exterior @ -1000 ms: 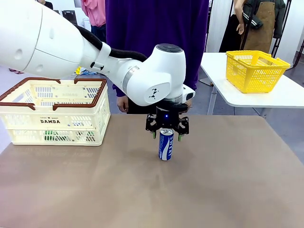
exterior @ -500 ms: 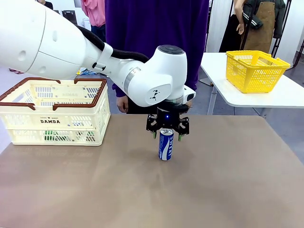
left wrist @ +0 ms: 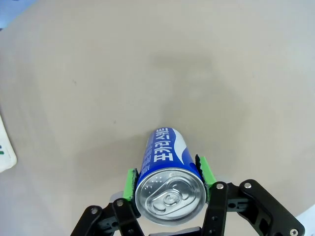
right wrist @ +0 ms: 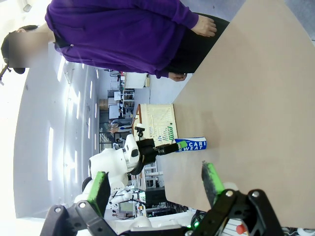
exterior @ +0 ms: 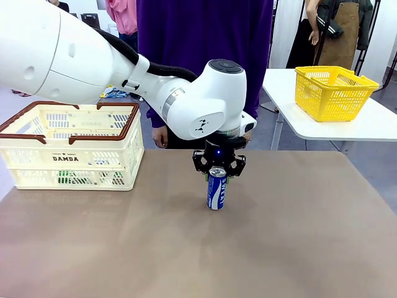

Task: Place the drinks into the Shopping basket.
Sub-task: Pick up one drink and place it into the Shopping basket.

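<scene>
- Standing upright near the middle of the table [exterior: 298, 248], somewhat toward its far edge, is the blue can [exterior: 216, 189] with white lettering, its silver top facing up.
- Reaching in from the far left corner, the left gripper [exterior: 218, 174] comes straight down over the can, one finger on each side of its upper part.
- From the left wrist view, the green pads [left wrist: 204, 169] press against opposite sides of the can just below its rim, so the jaws are clamped on it; the can's base sits on the table.
- At the table's far left corner sits the Shopping basket [exterior: 74, 160], cream-white with a brown rim, well apart from the can; something green shows through its lower slots.
- In the right wrist view, the right gripper [right wrist: 156, 184] hangs with its fingers spread wide and nothing between them.
- Behind the table's far edge stands a person in a purple top [exterior: 205, 37], hands hanging down by the edge.
- On a separate white table [exterior: 360, 127] beyond the far right corner rests a yellow mesh basket [exterior: 334, 91].
</scene>
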Robot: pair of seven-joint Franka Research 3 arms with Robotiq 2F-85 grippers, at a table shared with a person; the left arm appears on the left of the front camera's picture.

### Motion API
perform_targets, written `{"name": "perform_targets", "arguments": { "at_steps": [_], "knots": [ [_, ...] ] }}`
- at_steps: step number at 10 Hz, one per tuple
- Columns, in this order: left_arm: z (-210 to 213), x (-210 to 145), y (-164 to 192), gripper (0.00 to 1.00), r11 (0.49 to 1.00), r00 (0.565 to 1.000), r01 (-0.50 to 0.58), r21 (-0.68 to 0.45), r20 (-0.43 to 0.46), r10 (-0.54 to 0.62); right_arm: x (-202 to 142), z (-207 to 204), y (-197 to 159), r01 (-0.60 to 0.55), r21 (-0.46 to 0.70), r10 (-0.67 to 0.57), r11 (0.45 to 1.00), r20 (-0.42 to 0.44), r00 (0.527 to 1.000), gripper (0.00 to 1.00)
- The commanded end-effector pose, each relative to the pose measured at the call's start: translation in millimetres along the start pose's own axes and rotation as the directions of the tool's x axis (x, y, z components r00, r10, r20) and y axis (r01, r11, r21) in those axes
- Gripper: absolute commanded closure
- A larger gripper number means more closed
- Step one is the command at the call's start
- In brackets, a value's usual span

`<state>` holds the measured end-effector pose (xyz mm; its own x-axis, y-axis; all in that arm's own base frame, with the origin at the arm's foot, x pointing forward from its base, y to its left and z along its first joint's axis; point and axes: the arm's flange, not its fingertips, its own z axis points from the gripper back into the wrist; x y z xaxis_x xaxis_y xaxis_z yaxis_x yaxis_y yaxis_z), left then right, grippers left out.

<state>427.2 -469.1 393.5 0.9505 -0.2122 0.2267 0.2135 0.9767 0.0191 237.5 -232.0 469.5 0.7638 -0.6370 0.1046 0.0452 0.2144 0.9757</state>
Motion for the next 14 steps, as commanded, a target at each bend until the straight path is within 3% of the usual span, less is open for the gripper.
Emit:
{"name": "perform_targets", "arguments": {
  "at_steps": [1, 5, 8, 10, 12, 14],
  "knots": [
    [-4, -1, -1, 1.00, 0.999, 0.999, -0.035, 0.028, 0.033, 0.035, 2, 0, 2, -0.013, 0.023, 0.012, 1.000, 0.009, 1.000, 0.00],
    [11, -2, 2, 1.00, 0.999, 0.999, -0.040, 0.023, 0.033, 0.039, 2, 0, 2, -0.013, 0.023, 0.012, 1.000, 0.009, 1.000, 0.00],
    [106, -12, 26, 1.00, 0.989, 0.989, -0.146, 0.014, 0.012, 0.146, 2, 0, 2, -0.013, 0.023, 0.012, 1.000, 0.009, 1.000, 0.00],
    [160, -29, 38, 1.00, 0.984, 0.981, -0.179, -0.015, 0.077, 0.179, 2, 0, 2, -0.013, 0.023, 0.012, 1.000, 0.009, 1.000, 0.00],
    [169, -37, 46, 1.00, 0.977, 0.972, -0.207, -0.043, 0.109, 0.210, 2, 0, 2, -0.013, 0.023, 0.012, 1.000, 0.009, 1.000, 0.00],
    [176, -23, 36, 1.00, 0.989, 0.986, -0.145, -0.023, 0.083, 0.146, 2, 0, 2, -0.013, 0.023, 0.012, 1.000, 0.009, 1.000, 0.00]
  ]
}}
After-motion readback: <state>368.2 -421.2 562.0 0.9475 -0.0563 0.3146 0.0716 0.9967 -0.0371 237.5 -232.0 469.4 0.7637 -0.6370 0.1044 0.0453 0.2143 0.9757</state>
